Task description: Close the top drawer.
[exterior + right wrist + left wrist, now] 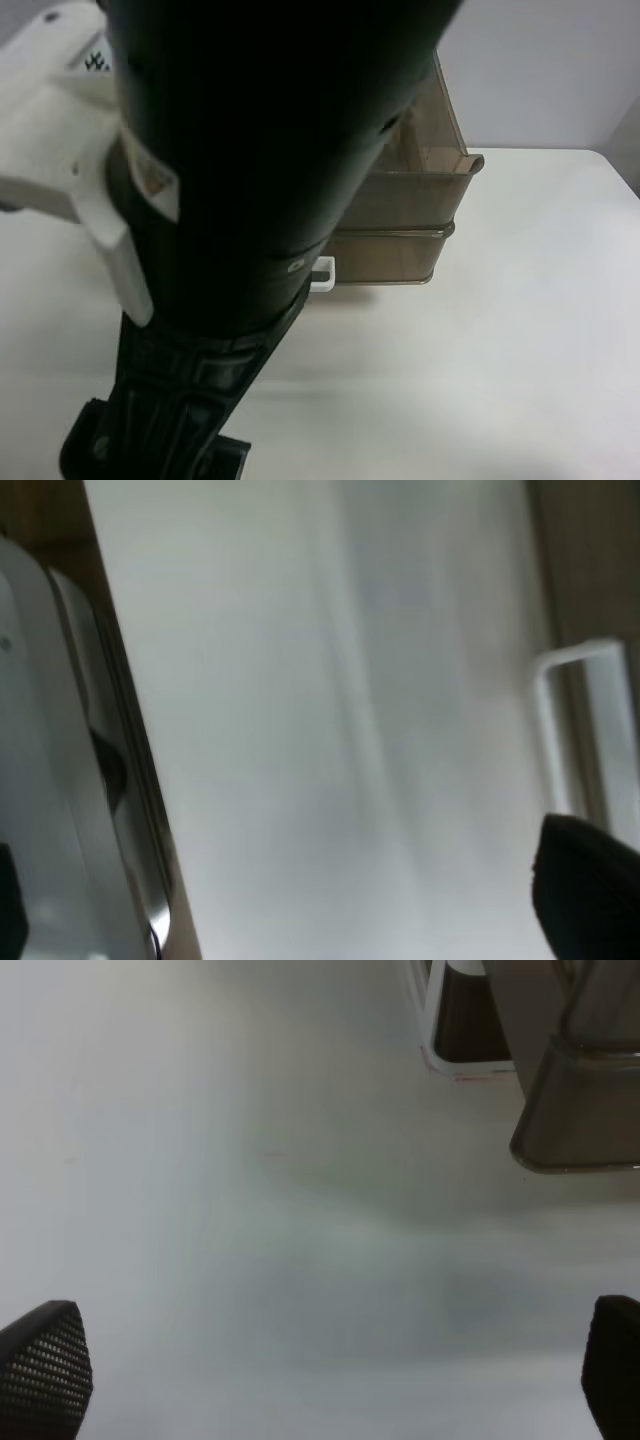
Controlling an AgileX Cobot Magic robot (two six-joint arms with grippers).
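Observation:
The top drawer [425, 165] is smoky-brown translucent plastic and stands pulled out above a matching lower drawer [390, 255]. A large black arm [260, 150] hides its left part and its handle. A white handle [322, 272] pokes out at the lower drawer's level. My left gripper [330, 1375] is open over the white table, apart from a brown drawer corner [578, 1110]. My right gripper [300, 905] looks open, with one dark fingertip [590, 900] near a white loop handle [575, 730]. I cannot tell which drawer that handle belongs to.
The white table [520, 340] spreads in front and to the right of the drawers. A white machine part [60, 150] sits at the exterior high view's left. A white loop-shaped piece [450, 1055] lies beside the brown corner. A white curved body [50, 780] fills one side of the right wrist view.

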